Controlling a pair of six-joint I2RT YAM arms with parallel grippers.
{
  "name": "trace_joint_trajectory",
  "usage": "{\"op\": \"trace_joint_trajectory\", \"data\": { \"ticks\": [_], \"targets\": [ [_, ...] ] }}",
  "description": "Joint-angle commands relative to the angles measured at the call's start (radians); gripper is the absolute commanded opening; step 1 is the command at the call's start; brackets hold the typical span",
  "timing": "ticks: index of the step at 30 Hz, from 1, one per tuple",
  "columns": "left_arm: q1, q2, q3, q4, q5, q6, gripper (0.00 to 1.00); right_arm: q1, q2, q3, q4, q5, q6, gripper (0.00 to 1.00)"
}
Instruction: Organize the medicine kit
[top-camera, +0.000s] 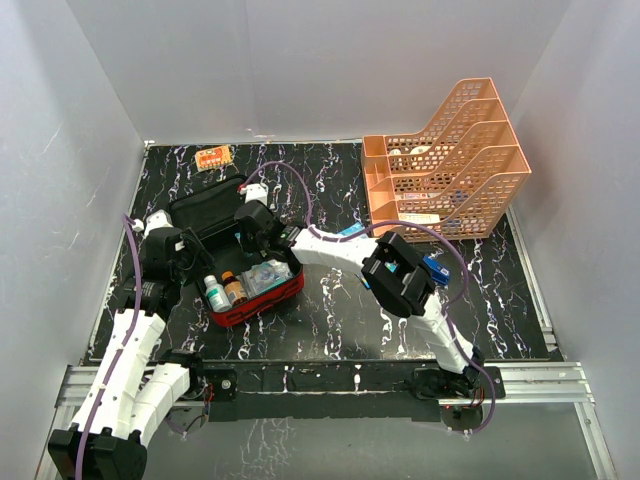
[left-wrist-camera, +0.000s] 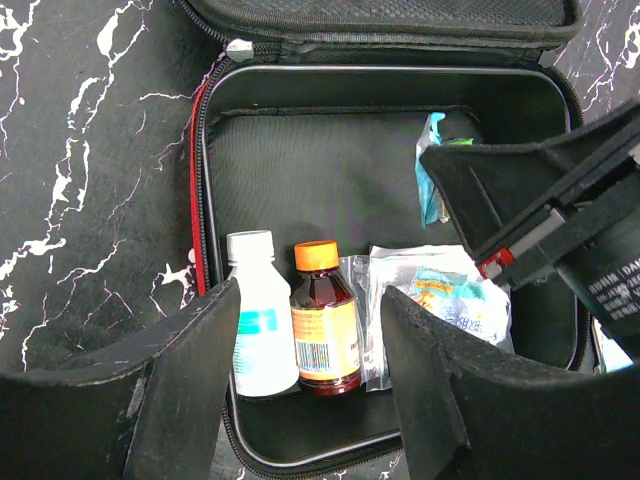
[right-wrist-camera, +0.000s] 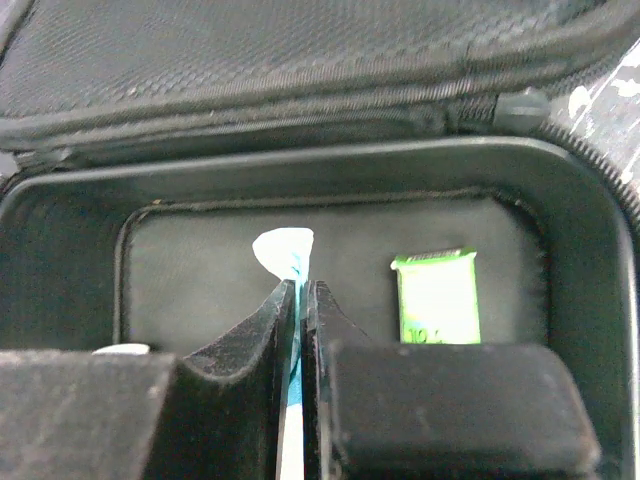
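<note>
The red medicine kit (top-camera: 258, 300) lies open left of centre, its black lid (top-camera: 205, 208) folded back. Inside stand a white bottle (left-wrist-camera: 258, 325) and a brown bottle with an orange cap (left-wrist-camera: 324, 325), beside clear packets (left-wrist-camera: 440, 295). A green sachet (right-wrist-camera: 435, 297) lies on the black lining (right-wrist-camera: 200, 260). My right gripper (right-wrist-camera: 301, 295) reaches into the kit (left-wrist-camera: 205, 200) and is shut on a thin white and blue sachet (right-wrist-camera: 285, 250); it also shows in the top view (top-camera: 252, 232). My left gripper (left-wrist-camera: 310, 400) is wide open and empty at the kit's near left edge, with the two bottles just ahead of it.
An orange tiered tray (top-camera: 450, 160) stands at the back right with small items in it. An orange blister pack (top-camera: 213, 157) lies behind the kit. A blue box (top-camera: 435, 268) lies by the right arm. White walls enclose the black marble table (top-camera: 330, 320).
</note>
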Motion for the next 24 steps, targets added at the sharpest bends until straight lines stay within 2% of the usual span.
{"op": "trace_joint_trajectory", "data": {
  "ticks": [1,12,24],
  "targets": [
    [-0.004,-0.011,0.0,-0.002,0.003,0.009,0.57,-0.01,0.024,0.12,-0.002,0.09,-0.096,0.05],
    [-0.004,-0.006,0.0,0.0,0.001,0.009,0.57,-0.01,0.084,0.102,-0.023,0.093,-0.061,0.06],
    [-0.003,-0.006,0.0,0.0,-0.001,0.012,0.57,-0.01,0.056,0.12,-0.049,0.1,-0.057,0.18]
  ]
}}
